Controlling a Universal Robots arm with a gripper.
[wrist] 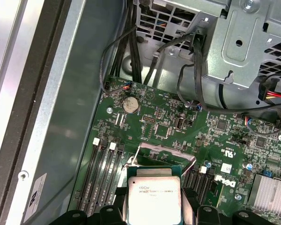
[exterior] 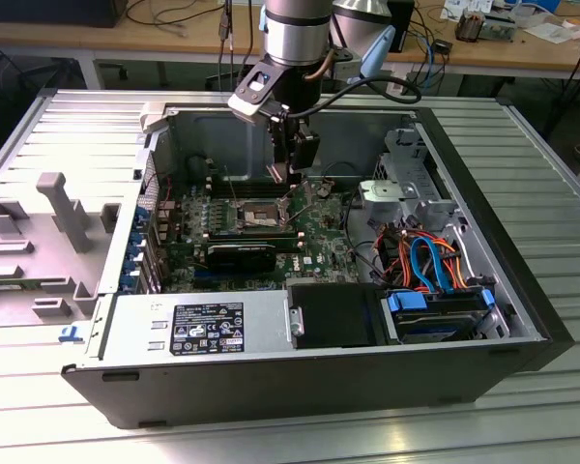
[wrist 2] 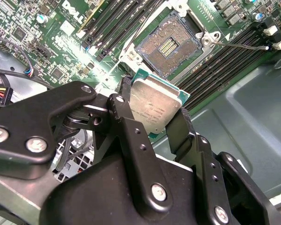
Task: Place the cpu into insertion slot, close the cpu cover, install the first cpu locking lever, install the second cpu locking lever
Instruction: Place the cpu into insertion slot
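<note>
My gripper (wrist 2: 153, 108) is shut on the cpu (wrist 2: 152, 99), a flat square chip with a silvery top, pinched by two edges between black fingers (wrist 2: 179, 126). It hangs above the green board, close to the insertion slot (wrist 2: 170, 44) and a little off to one side of it. The slot's tan-gold centre lies bare. In the first wrist view the cpu (wrist: 153, 194) sits in the gripper (wrist: 153, 202), and the thin silvery cpu cover (wrist: 165, 153) stands just beyond it. In the exterior view the gripper (exterior: 292, 179) hovers inside the open case, over the slot (exterior: 258, 212). A thin wire lever (wrist 2: 239, 45) sticks out beside the slot.
The open computer case (exterior: 522, 290) lies on a slatted metal table. Long black memory slots (wrist 2: 225, 56) flank the socket. A power supply (exterior: 203, 329), a drive cage (exterior: 406, 188) and orange and blue cables (exterior: 425, 256) fill the case's near and right parts. A grey plastic shroud (exterior: 48, 232) lies outside.
</note>
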